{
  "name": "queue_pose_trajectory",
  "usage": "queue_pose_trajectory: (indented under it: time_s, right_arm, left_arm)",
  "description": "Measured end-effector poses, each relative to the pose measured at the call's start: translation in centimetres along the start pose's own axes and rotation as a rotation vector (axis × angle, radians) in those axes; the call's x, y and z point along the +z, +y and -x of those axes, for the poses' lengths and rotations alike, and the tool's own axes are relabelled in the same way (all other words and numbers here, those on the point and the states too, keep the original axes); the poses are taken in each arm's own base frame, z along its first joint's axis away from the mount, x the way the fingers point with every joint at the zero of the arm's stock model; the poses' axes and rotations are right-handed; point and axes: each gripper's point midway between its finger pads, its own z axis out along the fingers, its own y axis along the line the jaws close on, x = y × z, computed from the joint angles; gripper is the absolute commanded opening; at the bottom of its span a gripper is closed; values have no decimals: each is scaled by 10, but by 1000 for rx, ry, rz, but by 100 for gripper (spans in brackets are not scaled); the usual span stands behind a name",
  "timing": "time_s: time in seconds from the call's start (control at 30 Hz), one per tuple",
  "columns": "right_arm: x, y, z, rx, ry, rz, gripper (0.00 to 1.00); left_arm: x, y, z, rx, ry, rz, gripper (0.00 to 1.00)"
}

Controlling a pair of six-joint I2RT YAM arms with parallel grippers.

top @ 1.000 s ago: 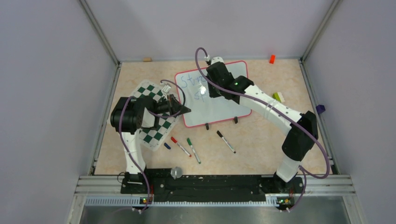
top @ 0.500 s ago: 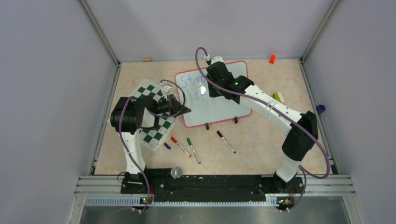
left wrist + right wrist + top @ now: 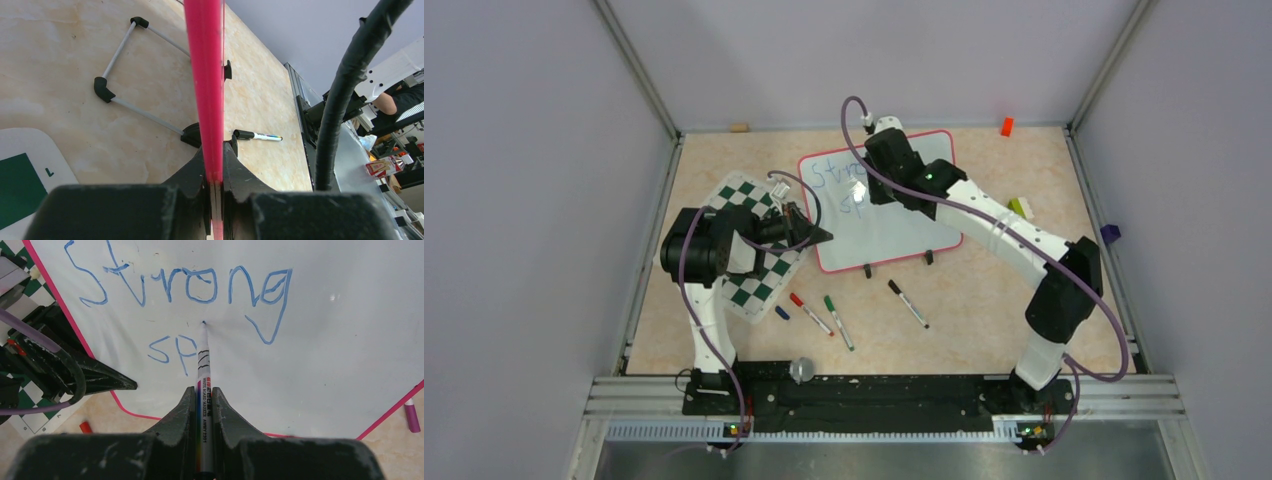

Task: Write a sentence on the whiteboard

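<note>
Whiteboard [image 3: 325, 340] writing wants light, even pressure: right tool [image 3: 202, 390] clamped on the marker [image 3: 203, 372], left tool [image 3: 215, 155] clamped on the frame [image 3: 206, 75].

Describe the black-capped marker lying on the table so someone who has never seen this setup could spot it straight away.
Start at the whiteboard, pink-framed, in the top view's middle. Nearer the arm bases than its clipped edge lie three markers. The black-capped marker is the rightmost, alone, while the red marker and green marker lie close together to its left.
</note>
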Motion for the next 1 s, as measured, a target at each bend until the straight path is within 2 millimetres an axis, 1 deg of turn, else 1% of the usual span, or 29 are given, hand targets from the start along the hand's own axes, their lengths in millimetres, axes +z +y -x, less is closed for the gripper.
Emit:
queue_pose_trajectory:
  time_s: [0.17, 0.77, 1.0]
  right_arm:
    - [4, 0, 4, -3, -7, -9, 0]
    - [4, -3, 3, -14, -6, -31, 0]
    - [3, 2, 2, -21, -5, -22, 0]
  left_arm:
    - [0, 0, 0, -2, -1, 1, 0]
    - [0, 0, 0, -3, -2, 2, 0]
    - [0, 0, 0, -1, -1, 1, 0]
